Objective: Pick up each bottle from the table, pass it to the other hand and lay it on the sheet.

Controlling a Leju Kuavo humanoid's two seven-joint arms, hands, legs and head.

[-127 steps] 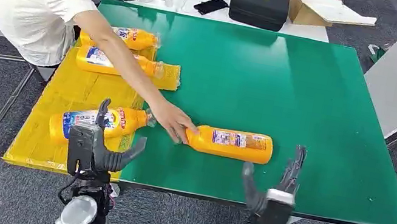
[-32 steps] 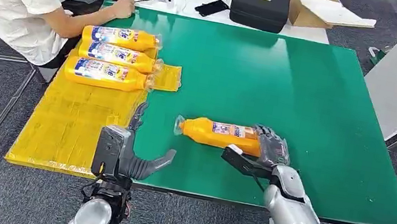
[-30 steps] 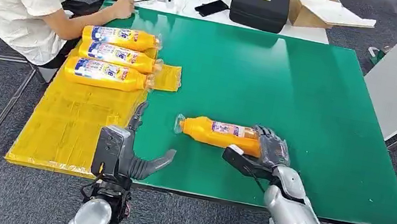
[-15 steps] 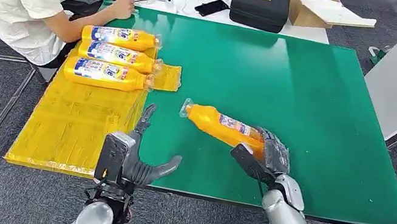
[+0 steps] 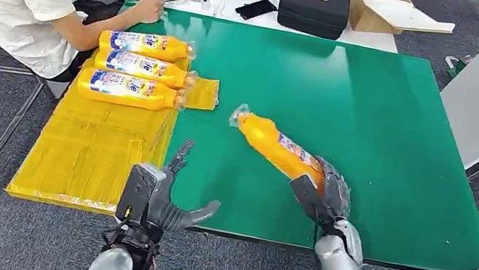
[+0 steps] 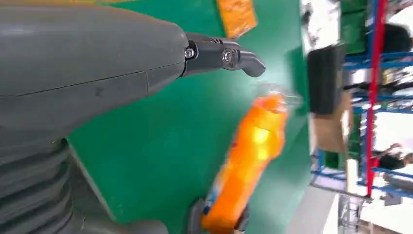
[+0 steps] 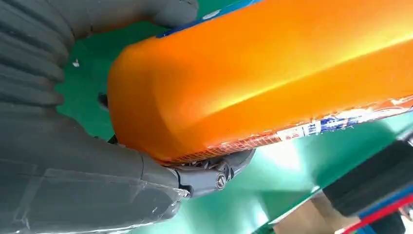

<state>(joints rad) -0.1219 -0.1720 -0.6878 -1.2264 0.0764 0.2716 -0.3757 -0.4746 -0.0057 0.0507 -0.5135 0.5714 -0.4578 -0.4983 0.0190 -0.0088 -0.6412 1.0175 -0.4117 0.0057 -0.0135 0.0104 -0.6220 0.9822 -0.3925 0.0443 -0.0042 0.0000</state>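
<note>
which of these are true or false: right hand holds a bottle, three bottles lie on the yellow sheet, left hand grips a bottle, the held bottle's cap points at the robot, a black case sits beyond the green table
1. The right hand holds an orange bottle. True.
2. Three bottles lie on the yellow sheet. True.
3. The left hand grips a bottle. False: it holds nothing, its fingers apart.
4. The held bottle's cap points at the robot. False: the cap end points away, toward the far side of the green table.
5. A black case sits beyond the green table. True.
</note>
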